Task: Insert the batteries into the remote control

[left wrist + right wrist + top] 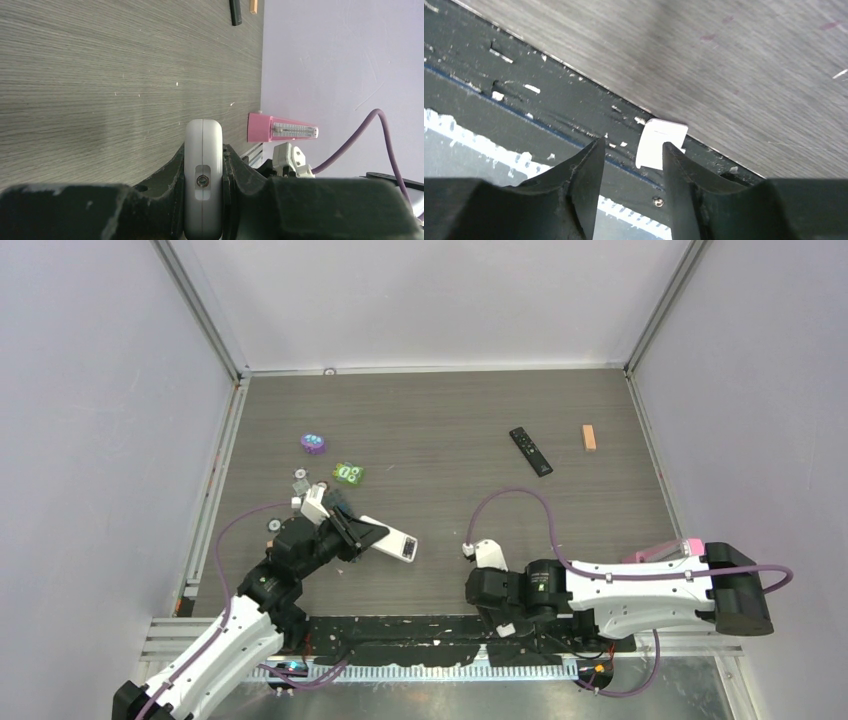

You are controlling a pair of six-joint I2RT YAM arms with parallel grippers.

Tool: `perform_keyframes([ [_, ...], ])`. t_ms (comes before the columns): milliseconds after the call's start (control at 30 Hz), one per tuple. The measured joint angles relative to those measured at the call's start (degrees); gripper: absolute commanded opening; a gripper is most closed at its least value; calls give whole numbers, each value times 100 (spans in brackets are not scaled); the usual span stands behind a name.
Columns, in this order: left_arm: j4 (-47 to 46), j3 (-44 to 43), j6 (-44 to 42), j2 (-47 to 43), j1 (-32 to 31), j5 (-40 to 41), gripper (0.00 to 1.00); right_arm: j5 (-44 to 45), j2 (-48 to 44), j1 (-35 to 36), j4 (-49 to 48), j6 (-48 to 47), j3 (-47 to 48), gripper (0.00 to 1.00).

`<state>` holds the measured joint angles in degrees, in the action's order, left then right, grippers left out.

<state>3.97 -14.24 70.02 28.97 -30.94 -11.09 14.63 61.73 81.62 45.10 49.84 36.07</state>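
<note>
The white remote control (203,165) is clamped edge-on between the jaws of the left gripper (350,532) and is held left of centre over the table (450,420) by a bent left arm. The jaws of the right gripper (631,146) are parted with nothing between them, lowered on a folded arm at the black edge strip (549,100). A small white flat piece (661,142) beside one fingertip is shown close up only by the right wrist view, while a black remote (531,451) and an orange block (589,437) are seen from above; the batteries cannot be picked out with certainty.
</note>
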Motion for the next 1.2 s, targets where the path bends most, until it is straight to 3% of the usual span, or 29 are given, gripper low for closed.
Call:
perform_keyframes([
  [133, 20, 0, 0, 0, 0, 4, 0, -358, 2, 44, -87, -20, -68, 37],
  [467, 20, 0, 0, 2, 22, 2, 0, -527, 468, 52, -247, 114, -326, 29],
  [667, 20, 0, 2, 2, 26, 2, 0, -525, 452, 52, -422, 216, -452, 6],
  [900, 15, 0, 11, 17, 33, 0, 0, -369, 179, -37, -363, 326, -426, 5],
  [1200, -428, 2, 483, 85, 33, -85, 0, -142, -1040, -988, -564, 306, 667, 5],
])
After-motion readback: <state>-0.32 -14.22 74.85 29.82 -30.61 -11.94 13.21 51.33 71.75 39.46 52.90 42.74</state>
